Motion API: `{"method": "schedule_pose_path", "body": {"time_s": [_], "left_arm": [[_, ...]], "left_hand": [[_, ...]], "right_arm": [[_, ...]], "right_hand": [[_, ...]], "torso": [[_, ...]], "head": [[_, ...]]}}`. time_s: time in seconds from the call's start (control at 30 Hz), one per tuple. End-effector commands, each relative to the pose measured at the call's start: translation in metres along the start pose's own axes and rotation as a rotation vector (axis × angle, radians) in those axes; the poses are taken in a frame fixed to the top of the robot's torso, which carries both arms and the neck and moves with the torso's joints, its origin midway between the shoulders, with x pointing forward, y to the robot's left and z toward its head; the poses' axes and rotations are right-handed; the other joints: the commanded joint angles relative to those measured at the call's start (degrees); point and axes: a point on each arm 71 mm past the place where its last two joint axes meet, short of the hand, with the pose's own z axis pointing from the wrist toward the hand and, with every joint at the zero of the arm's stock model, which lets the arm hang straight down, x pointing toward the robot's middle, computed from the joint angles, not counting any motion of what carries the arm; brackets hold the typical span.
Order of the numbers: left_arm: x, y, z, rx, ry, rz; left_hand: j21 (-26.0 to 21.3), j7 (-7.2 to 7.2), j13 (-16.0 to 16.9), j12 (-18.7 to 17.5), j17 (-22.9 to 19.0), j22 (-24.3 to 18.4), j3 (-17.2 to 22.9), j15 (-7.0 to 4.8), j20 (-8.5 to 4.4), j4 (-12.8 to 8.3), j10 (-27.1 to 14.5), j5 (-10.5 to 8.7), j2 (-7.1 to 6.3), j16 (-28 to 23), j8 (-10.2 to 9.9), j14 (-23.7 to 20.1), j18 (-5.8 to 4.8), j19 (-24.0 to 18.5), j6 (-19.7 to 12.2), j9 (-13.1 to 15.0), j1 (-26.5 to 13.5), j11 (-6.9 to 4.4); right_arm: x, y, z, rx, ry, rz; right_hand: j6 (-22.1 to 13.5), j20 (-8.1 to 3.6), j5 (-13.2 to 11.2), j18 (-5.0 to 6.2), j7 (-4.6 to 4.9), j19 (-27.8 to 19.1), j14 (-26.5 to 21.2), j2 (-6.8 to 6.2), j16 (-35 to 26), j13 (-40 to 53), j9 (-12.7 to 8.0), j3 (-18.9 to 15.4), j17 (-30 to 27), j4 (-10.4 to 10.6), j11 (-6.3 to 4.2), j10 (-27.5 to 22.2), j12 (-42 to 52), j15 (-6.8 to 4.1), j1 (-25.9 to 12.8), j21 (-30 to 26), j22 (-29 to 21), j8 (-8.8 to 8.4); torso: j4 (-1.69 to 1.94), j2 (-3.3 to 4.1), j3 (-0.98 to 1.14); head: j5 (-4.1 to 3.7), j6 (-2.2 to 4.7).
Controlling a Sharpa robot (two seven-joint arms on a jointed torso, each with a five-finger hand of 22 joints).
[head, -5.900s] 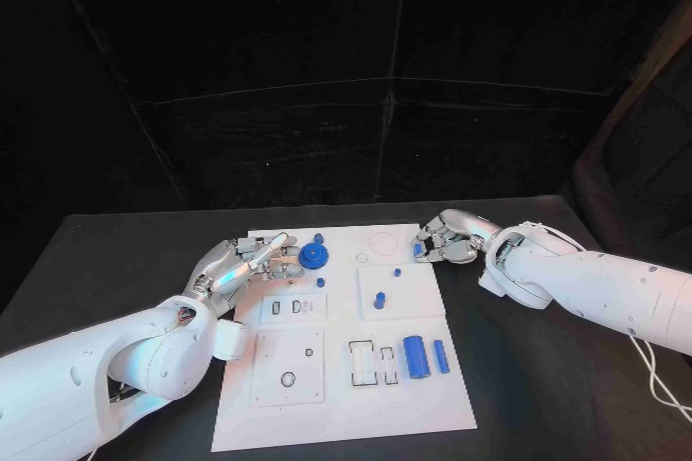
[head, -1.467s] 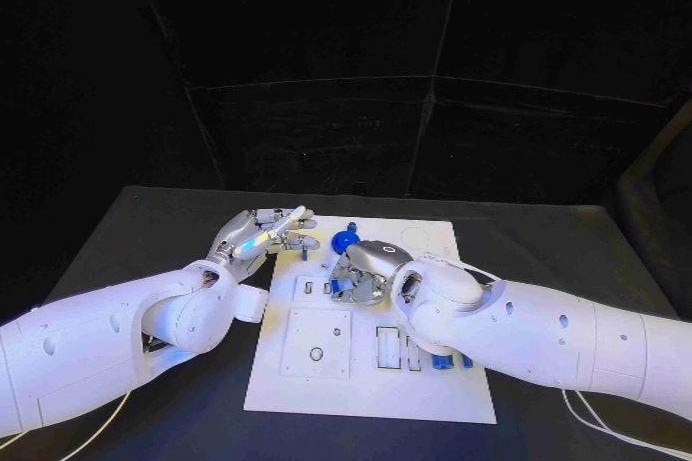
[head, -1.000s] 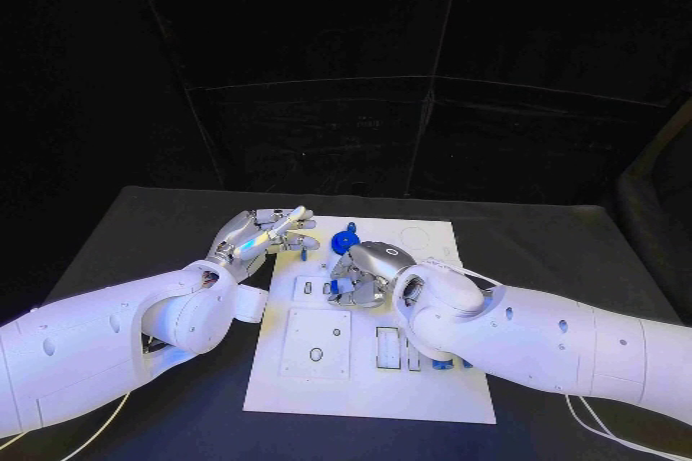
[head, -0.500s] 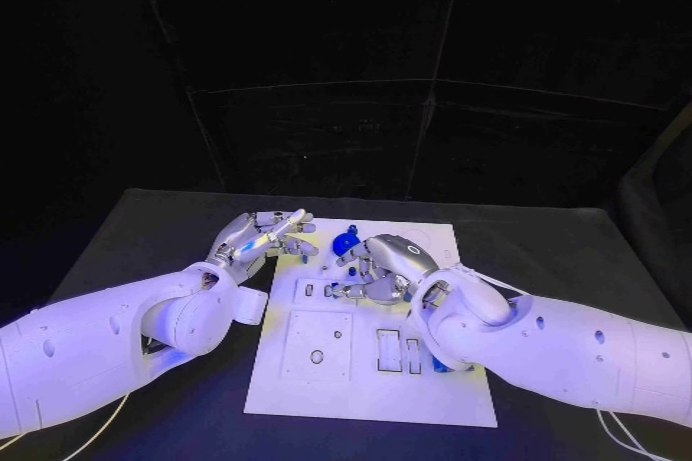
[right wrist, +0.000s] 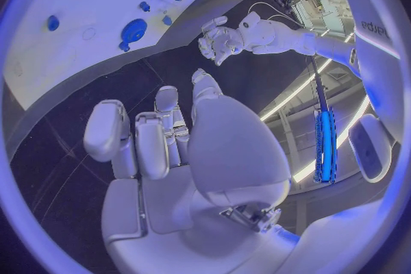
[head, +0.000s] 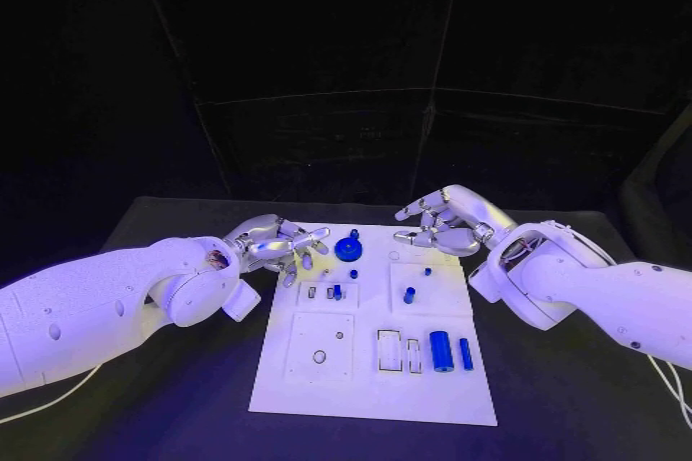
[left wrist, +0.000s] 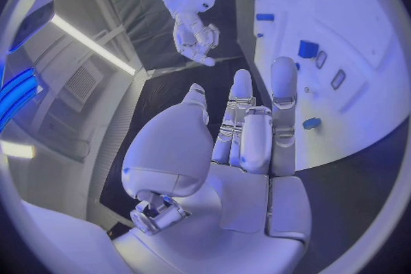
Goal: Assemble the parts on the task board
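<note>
Your left robot hand (head: 277, 246) hovered empty, fingers spread, at the flat white task board's (head: 378, 401) far left corner. Your right robot hand (head: 444, 224), also empty and spread, hung over its far right corner. Small blue parts (head: 441, 351) sat on the board on the black desk (head: 577, 401).

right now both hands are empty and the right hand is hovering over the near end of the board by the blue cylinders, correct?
Not quite. Both hands are empty, but the right hand is at the far end of the task board, near its far right corner. The blue cylinders lie at the near end with nothing over them. The head view shows this.
</note>
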Motion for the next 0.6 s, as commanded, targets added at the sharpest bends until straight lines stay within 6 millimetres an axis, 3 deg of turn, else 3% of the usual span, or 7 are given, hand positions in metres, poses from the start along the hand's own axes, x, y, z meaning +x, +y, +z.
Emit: {"method": "schedule_pose_path", "body": {"time_s": [0.03, 0.07, 0.17, 0.2, 0.33, 0.47, 0.6], "left_arm": [[0.004, 0.013, 0.002, -0.289, 0.126, 0.345], [0.003, 0.011, 0.004, -0.312, 0.121, 0.376], [-0.001, 0.004, 0.011, -0.359, 0.1, 0.452], [-0.002, 0.001, 0.014, -0.373, 0.091, 0.477], [-0.002, -0.006, 0.025, -0.427, 0.072, 0.543], [0.004, -0.009, 0.038, -0.493, 0.076, 0.603], [0.011, -0.013, 0.047, -0.516, 0.085, 0.637]], "left_hand": [[8.85, -0.28, 6.09, 7.48, 9.46, 10.95, -1.51, -0.96, -0.39, 0.23, -1.81, -0.33, 0.53, 7.24, 3.52, 3.74, -1.67, 2.9, -0.15, 2.13, 0.08, -1.02], [11.57, -0.86, 8.36, 10.13, 11.68, 14.8, -1.87, -0.89, -0.52, 0.09, -1.94, -0.38, 0.69, 9.3, 4.97, 4.48, -2.23, 4.01, 0.13, 3.02, 0.32, -1.03], [16.74, -1.61, 20.17, 21.82, 15.49, 22.02, -2.8, -1.7, -0.93, 0.0, 1.11, -0.38, 1.29, 12.71, 8.75, 5.83, -3.33, 6.43, -0.09, 5.61, 0.53, -1.93], [17.59, -1.98, 22.34, 23.83, 15.87, 23.34, -2.99, -1.82, -1.09, 0.07, 1.76, -0.35, 1.53, 13.03, 9.68, 5.97, -3.52, 6.91, -0.06, 6.3, 0.45, -1.95], [19.63, -2.62, 26.13, 27.52, 15.87, 26.51, -4.09, -2.55, -1.58, 0.06, 2.37, -0.36, 2.2, 13.03, 13.33, 5.97, -4.07, 8.32, -1.31, 9.41, -0.1, -2.45], [23.98, -2.95, 29.82, 30.83, 15.87, 33.83, -5.34, -2.84, -2.09, 0.18, 3.48, -1.41, 3.61, 13.03, 16.51, 5.97, -5.35, 11.92, -3.15, 12.45, -1.57, -2.82], [24.99, -3.06, 31.03, 31.89, 15.87, 35.59, -6.34, -2.94, -2.21, 0.14, 3.69, -2.31, 3.96, 13.03, 18.13, 5.97, -5.66, 12.72, -4.08, 14.08, -2.32, -2.94]], "right_arm": [[-0.007, -0.008, -0.001, 0.05, 0.023, 0.144], [-0.01, -0.01, -0.001, 0.058, 0.019, 0.147], [-0.015, -0.015, -0.001, 0.076, 0.011, 0.151], [-0.016, -0.016, -0.001, 0.081, 0.009, 0.152], [-0.019, -0.019, -0.001, 0.095, 0.007, 0.154], [-0.02, -0.021, 0.0, 0.111, 0.006, 0.149], [-0.02, -0.023, 0.0, 0.123, 0.007, 0.144]], "right_hand": [[-0.47, 0.08, 0.36, 0.59, 0.06, -0.94, 2.38, 0.42, -0.77, -0.4, 0.09, -0.51, -0.81, 0.14, 0.04, -0.58, -0.31, 0.29, -0.25, -0.85, -1.11, 0.35], [-0.49, 0.08, 0.39, 0.69, 0.06, -1.25, 2.29, 0.43, -1.02, -0.53, 0.08, -0.66, -1.13, 0.21, 0.05, -0.66, -0.4, 0.3, -0.34, -1.12, -1.62, 0.37], [-0.5, 0.08, 0.39, 0.74, 0.07, -1.38, 2.25, 0.44, -1.15, -0.59, 0.08, -0.8, -1.29, 0.28, 0.05, -0.68, -0.42, 0.3, -0.41, -1.26, -1.85, 0.38], [-0.5, 0.08, 0.39, 0.74, 0.07, -1.38, 2.25, 0.44, -1.15, -0.59, 0.08, -0.8, -1.29, 0.28, 0.05, -0.68, -0.42, 0.3, -0.41, -1.26, -1.85, 0.38], [-0.5, 0.08, 0.39, 0.77, 0.07, -1.49, 2.22, 0.44, -1.26, -0.63, 0.09, -0.85, -1.44, 0.3, 0.05, -0.7, -0.43, 0.3, -0.43, -1.35, -2.03, 0.39], [-0.51, 0.08, 0.46, 0.9, 0.06, -1.85, 2.08, 0.47, -1.67, -1.04, 0.09, -1.04, -1.96, 0.37, 0.04, -0.93, -0.76, 0.29, -0.5, -1.68, -2.64, 0.43], [-0.49, 0.07, 0.53, 0.97, 0.05, -2.06, 2.02, 0.51, -1.88, -1.33, 0.1, -1.22, -2.2, 0.45, 0.04, -1.09, -0.98, 0.29, -0.56, -1.9, -3.01, 0.48]], "torso": [[-0.4, -0.92, 0.6], [-0.54, -1.03, 0.78], [-0.63, -1.24, 1.01], [-0.61, -1.29, 1.06], [-0.63, -1.45, 1.23], [-0.68, -1.26, 0.99], [-0.73, -1.19, 0.91]], "head": [[0.54, -0.33], [0.69, -0.4], [0.7, -0.66], [0.7, -0.72], [0.96, -1.01], [1.22, -1.14], [1.23, -1.26]]}}
